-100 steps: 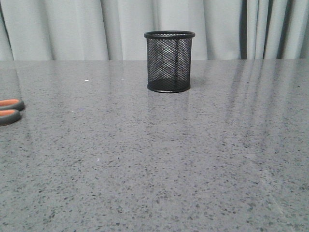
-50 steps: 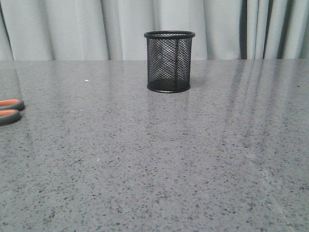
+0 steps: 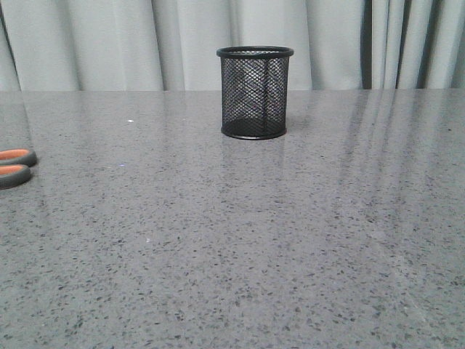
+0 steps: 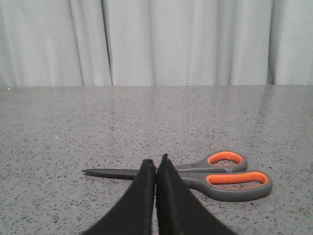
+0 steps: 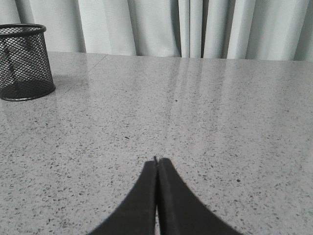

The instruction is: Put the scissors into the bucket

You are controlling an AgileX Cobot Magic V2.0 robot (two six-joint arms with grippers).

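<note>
grey table (image 3: 240, 240) – scissors (image 4: 215, 175) blades partly hidden behind left fingers (image 4: 142, 196); both fingers pairs together, empty.

Bucket (image 3: 255, 92) stands at 12 o'clock on the bench (image 3: 240, 240); scissors (image 3: 14, 166) lie flat at 9 o'clock, well apart.

Nothing differs between the earlier front views and now. The scissors (image 3: 14, 166) at the table's (image 3: 232, 240) nine o'clock edge and the bucket (image 3: 255, 92) toward twelve o'clock show no shift, and no arm enters the front view.
</note>
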